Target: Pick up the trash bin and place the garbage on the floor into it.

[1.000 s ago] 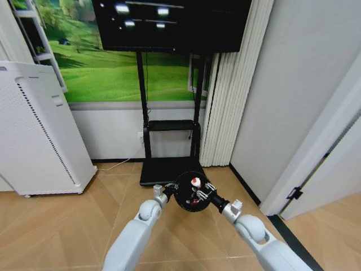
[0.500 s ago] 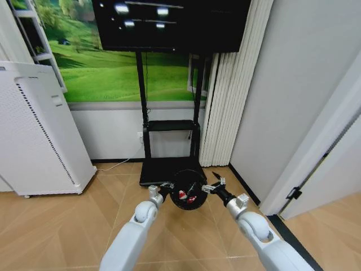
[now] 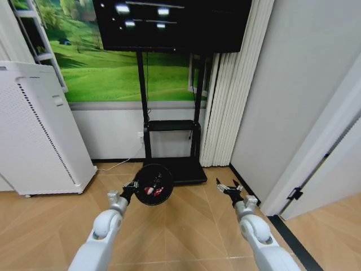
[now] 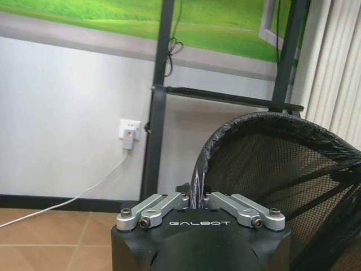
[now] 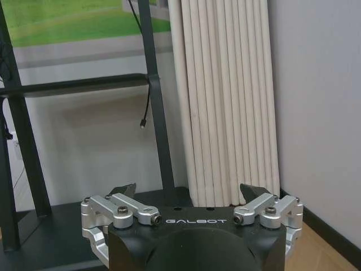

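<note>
The trash bin (image 3: pixel 153 184), a small black mesh wastebasket, hangs above the wooden floor in the head view, its mouth turned toward me. Red and white garbage (image 3: pixel 151 191) lies inside it. My left gripper (image 3: pixel 135 186) is shut on the bin's rim. In the left wrist view the fingers (image 4: pixel 194 197) pinch the rim, with the mesh wall (image 4: pixel 271 164) curving off to one side. My right gripper (image 3: pixel 228 188) is held out well to the right of the bin, open and empty. In the right wrist view its fingers (image 5: pixel 123 191) are spread wide.
A black TV stand (image 3: pixel 169 169) with a flat base stands straight ahead against the wall. A white air purifier (image 3: pixel 39 130) is at the left. Pale curtains (image 3: pixel 223 101) and a grey wall with a door frame (image 3: pixel 316 164) close off the right. A white cable (image 4: pixel 67 197) runs from a wall socket.
My left arm has swung the bin to the left. The right gripper, which was over the bin with a red-and-white piece, has let it drop in and drawn away to the right.
</note>
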